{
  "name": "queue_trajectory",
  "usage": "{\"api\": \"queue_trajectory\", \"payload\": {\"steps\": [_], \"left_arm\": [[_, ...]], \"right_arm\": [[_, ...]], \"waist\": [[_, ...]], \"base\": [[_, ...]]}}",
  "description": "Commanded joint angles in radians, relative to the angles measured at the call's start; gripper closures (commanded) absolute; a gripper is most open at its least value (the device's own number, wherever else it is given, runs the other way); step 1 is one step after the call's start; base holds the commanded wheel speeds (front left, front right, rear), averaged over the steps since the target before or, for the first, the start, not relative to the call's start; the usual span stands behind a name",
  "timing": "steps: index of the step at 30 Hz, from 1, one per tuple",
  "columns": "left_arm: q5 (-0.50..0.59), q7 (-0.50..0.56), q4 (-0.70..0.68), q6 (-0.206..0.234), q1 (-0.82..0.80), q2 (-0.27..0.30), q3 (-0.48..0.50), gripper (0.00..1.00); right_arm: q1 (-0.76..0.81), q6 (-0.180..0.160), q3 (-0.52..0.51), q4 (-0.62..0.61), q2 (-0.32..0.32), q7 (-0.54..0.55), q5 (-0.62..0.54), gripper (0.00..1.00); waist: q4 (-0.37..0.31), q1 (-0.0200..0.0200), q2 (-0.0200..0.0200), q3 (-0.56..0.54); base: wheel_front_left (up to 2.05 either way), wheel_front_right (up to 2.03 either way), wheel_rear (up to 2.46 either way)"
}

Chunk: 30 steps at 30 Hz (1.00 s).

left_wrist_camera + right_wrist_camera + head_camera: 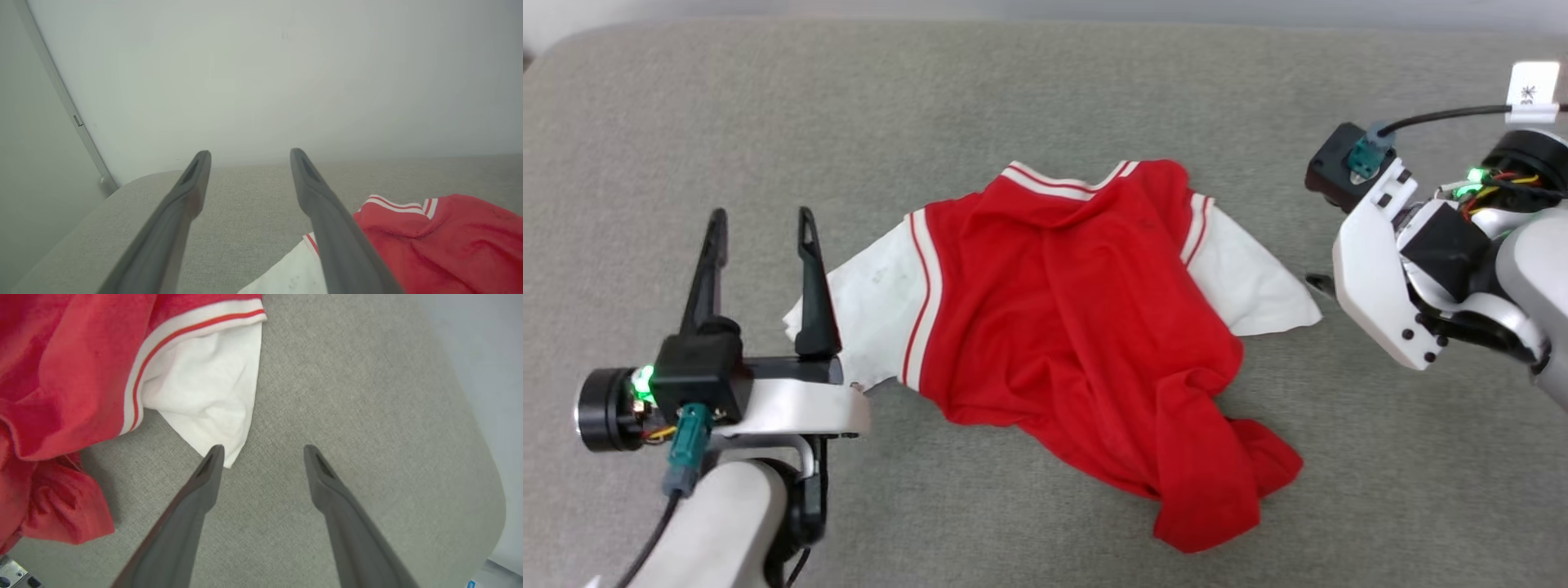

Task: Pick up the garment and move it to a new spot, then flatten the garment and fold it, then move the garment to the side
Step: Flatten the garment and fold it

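Note:
The garment (1078,327) lies crumpled in the middle of the grey padded surface, red body up, with a white sleeve sticking out on each side and the striped collar toward the far edge. My left gripper (762,216) stands open at the lower left, its inner finger over the edge of the near white sleeve (870,302). In the left wrist view the open left gripper (250,156) holds nothing, with the garment (441,241) at the lower right. My right gripper (264,451) is open above the surface, one fingertip at the point of the other white sleeve (212,396). Nothing is held.
The grey padded surface (768,106) has rounded corners and a pale wall (265,73) behind its far edge. A cable with a white tag (1533,91) runs to my right wrist. Bare surface lies on both sides of the garment and in front of it.

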Motion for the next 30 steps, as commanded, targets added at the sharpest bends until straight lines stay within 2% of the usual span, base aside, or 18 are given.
{"api": "queue_trajectory", "payload": {"steps": [1,4,7,13,14,15,16,19,23,30], "left_arm": [[0.014,-0.002,-0.003,-0.006,0.011,-0.014,0.013,0.00],[0.059,-0.002,-0.002,-0.039,0.034,-0.079,0.051,0.00],[0.099,-0.002,0.005,-0.079,0.044,-0.133,0.083,0.00],[0.167,-0.002,0.025,-0.157,0.058,-0.206,0.155,0.00],[0.178,-0.002,0.026,-0.166,0.058,-0.214,0.168,0.00],[0.186,-0.002,0.032,-0.175,0.062,-0.221,0.180,0.00],[0.195,-0.002,0.035,-0.184,0.066,-0.228,0.192,0.00],[0.220,-0.002,0.044,-0.206,0.083,-0.248,0.224,0.00],[0.245,-0.002,0.052,-0.224,0.110,-0.272,0.260,0.00],[0.277,-0.002,0.043,-0.260,0.157,-0.297,0.305,0.00]], "right_arm": [[-0.018,-0.001,0.009,0.010,-0.005,0.012,0.023,0.00],[-0.045,-0.001,0.063,0.059,-0.010,0.047,0.073,0.00],[-0.043,-0.001,0.094,0.121,0.005,0.038,0.108,0.00],[0.018,-0.001,0.169,0.224,0.040,-0.006,0.156,0.00],[0.021,-0.001,0.184,0.233,0.046,-0.020,0.158,0.03],[0.018,-0.001,0.191,0.239,0.052,-0.043,0.158,0.79],[0.012,-0.001,0.197,0.242,0.055,-0.062,0.159,1.00],[-0.035,-0.001,0.193,0.226,0.033,-0.136,0.158,1.00],[-0.083,-0.002,0.193,0.145,-0.046,-0.205,0.176,1.00],[-0.074,-0.001,0.167,-0.028,-0.255,-0.215,0.259,1.00]], "waist": [[0.021,0.0000,0.0000,0.019],[0.049,0.0000,0.0000,0.040],[0.077,0.0000,0.0000,0.063],[0.106,0.0000,0.0000,0.097],[0.105,0.0000,0.0000,0.099],[0.102,0.0000,0.0000,0.100],[0.097,0.0000,0.0000,0.098],[0.079,0.0000,0.0000,0.078],[0.051,0.0000,0.0000,0.037],[0.009,0.0000,0.0000,0.013]], "base": [[0.00,0.00,0.00],[0.00,0.00,0.00],[0.00,0.00,0.00],[0.00,0.00,0.00],[0.00,0.00,0.00],[0.00,0.00,0.00],[0.00,0.00,0.00],[0.00,0.00,0.00],[0.00,0.00,0.00],[0.00,0.00,0.00]]}}
